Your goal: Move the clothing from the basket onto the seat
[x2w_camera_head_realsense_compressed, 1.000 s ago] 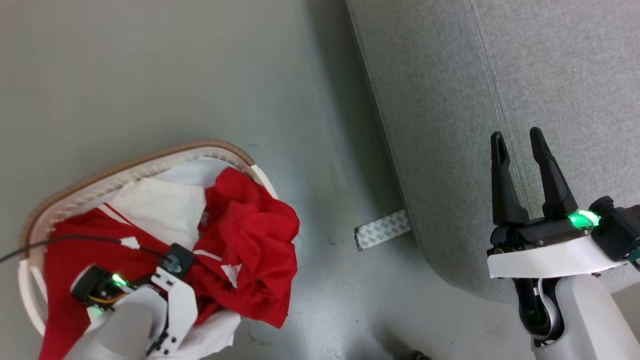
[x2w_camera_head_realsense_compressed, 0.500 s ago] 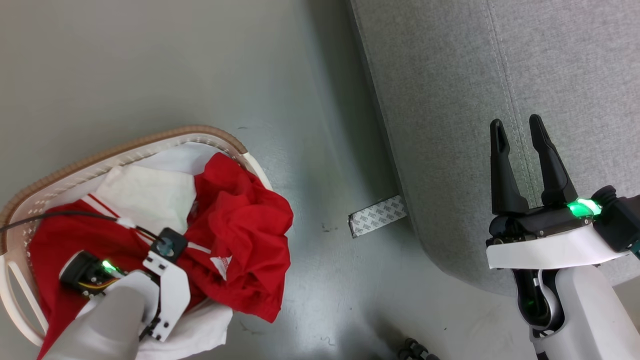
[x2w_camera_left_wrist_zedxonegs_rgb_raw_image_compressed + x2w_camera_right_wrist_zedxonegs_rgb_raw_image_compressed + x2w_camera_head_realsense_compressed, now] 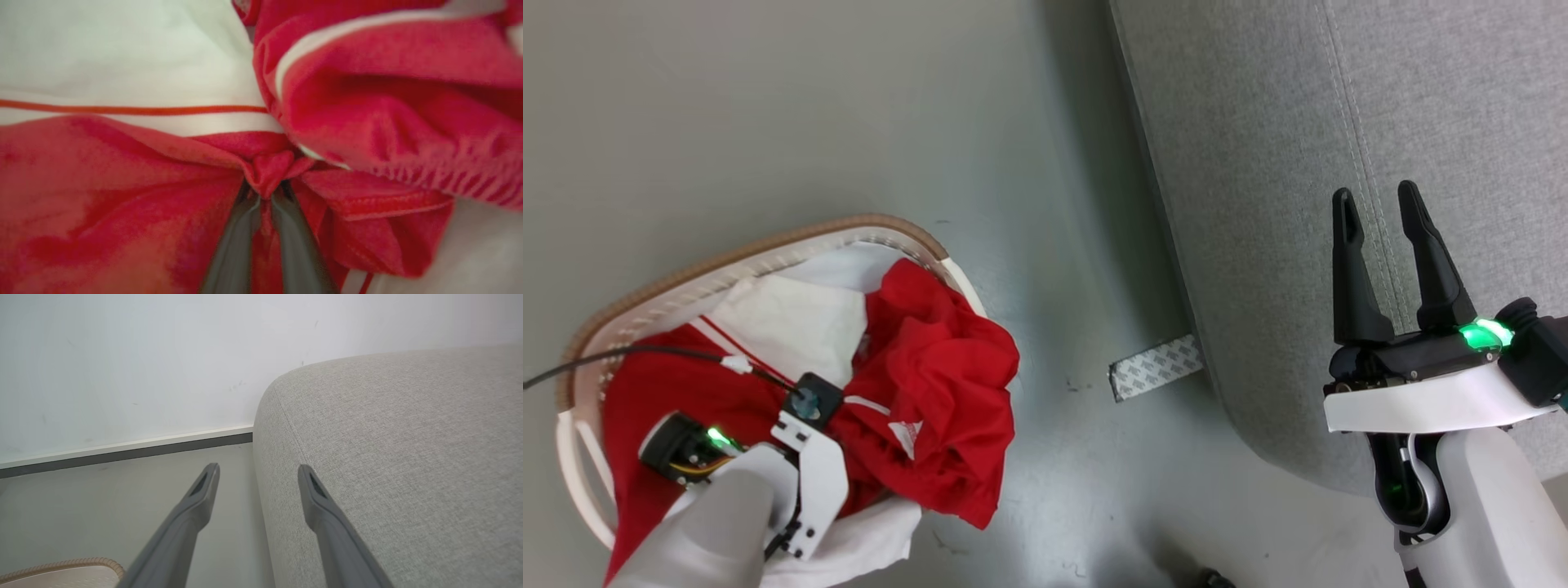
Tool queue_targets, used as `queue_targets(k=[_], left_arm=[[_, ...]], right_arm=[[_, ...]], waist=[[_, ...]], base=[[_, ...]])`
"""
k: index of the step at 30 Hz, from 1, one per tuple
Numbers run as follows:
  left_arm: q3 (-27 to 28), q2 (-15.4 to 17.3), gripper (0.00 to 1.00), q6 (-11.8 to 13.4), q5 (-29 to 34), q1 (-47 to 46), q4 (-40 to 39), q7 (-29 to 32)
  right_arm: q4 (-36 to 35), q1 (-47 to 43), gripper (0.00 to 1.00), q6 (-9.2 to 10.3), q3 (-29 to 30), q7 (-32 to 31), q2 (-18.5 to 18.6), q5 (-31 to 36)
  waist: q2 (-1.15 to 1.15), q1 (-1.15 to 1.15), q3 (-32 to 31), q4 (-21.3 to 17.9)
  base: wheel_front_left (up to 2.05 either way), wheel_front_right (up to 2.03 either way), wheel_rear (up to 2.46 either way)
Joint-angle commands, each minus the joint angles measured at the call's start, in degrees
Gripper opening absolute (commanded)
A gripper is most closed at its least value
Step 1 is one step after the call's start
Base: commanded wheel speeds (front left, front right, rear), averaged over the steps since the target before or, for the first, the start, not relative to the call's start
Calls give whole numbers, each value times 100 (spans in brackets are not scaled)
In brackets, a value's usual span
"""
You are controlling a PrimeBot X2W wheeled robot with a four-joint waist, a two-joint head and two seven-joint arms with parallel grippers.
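We are clenching our left tool (image 3: 266,191) on red-and-white fabric clothing (image 3: 939,384) in the cream plastic basket (image 3: 768,247); our right tool (image 3: 1377,196) is hovering released by the grey woven seat (image 3: 1258,163).

1. Floor (image 3: 768,122): smooth, pale grey-green, faintly glossy, with small dark scuffs
2. Wall (image 3: 163,355): plain white, lightly marked
3. Skirting board (image 3: 122,451): white top, dark grey base, where wall meets floor
4. Patterned strip (image 3: 1156,367): grey-white, lying flat on floor
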State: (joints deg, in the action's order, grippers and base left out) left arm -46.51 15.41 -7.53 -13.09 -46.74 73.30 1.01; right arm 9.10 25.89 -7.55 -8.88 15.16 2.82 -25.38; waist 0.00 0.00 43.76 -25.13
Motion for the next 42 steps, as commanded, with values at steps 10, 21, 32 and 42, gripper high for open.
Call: queue_targets(k=[10,21,32,42], left_arm=[[-37,-335,0,11,-539,444,-15,-582],[85,-786,0,12,-1315,925,-248,-1365],[260,-921,0,12,-1725,1186,-1049,-1620],[910,-754,0,103,-1340,1457,-2689,-1616]], right_arm=[[154,-193,100,12,225,-1,15,419],[359,-606,100,12,354,-1,14,385],[509,-987,100,12,398,-1,18,509],[554,-1373,100,12,312,-1,17,561]], waist=[[0,0,-1063,478],[0,0,-2363,1231],[0,0,-3346,1851],[0,0,-3880,2203]], base=[[0,0,0],[0,0,0],[0,0,0],[0,0,0]])
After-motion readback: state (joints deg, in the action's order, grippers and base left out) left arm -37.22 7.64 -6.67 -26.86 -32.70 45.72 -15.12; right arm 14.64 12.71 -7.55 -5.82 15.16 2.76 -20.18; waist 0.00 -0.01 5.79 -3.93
